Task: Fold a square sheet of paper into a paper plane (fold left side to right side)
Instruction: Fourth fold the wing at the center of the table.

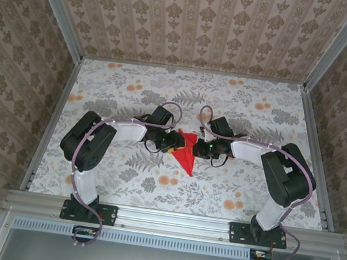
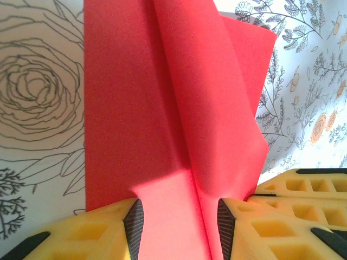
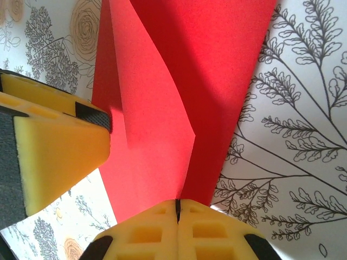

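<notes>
The red paper plane (image 1: pixel 187 150) lies mid-table as a folded, pointed shape with its tip toward the near edge. My left gripper (image 1: pixel 173 143) is at its left side. In the left wrist view the left gripper (image 2: pixel 179 227) stands open, its dark pads (image 2: pixel 134 222) well apart over the flat red paper plane (image 2: pixel 135 108), and a loose flap rises on the right. My right gripper (image 1: pixel 202 149) is at the plane's right side. In the right wrist view the right gripper (image 3: pixel 177 212) is shut, and a raised fold of the paper plane (image 3: pixel 157 124) runs into the seam between its jaws.
A floral tablecloth (image 1: pixel 228 108) covers the table, with patterned walls on three sides and a metal rail (image 1: pixel 173 220) along the near edge. The left gripper's yellow finger (image 3: pixel 54 146) touches the paper's left edge in the right wrist view.
</notes>
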`<action>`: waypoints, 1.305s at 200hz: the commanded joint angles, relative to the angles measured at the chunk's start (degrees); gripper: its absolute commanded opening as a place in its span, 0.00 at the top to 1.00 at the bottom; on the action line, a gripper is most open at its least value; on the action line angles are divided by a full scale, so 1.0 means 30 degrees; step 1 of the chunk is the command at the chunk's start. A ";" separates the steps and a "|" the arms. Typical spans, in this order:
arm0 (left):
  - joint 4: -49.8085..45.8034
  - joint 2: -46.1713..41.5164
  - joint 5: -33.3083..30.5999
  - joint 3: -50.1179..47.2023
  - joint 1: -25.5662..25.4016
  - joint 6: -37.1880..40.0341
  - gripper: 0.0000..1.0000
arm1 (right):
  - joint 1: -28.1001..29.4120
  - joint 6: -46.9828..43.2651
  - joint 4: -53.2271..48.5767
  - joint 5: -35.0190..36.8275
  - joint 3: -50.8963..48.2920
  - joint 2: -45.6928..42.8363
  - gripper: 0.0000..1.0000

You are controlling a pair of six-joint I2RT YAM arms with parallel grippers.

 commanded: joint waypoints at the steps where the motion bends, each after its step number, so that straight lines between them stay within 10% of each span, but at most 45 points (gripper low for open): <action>1: -0.1335 0.0381 -0.0548 0.0064 -0.0077 -0.0039 0.56 | 0.0091 -0.0223 -0.0429 0.0406 0.0049 0.0124 1.00; 156: -0.2052 -0.0979 -0.0500 0.1193 -0.0045 0.0840 0.55 | 0.0365 -0.0781 -0.1579 0.1043 0.0488 0.1440 1.00; 261: -0.2093 0.1873 0.1326 0.4807 -0.0435 0.1490 0.77 | 0.0476 -0.1017 -0.2057 0.1285 0.0624 0.1490 1.00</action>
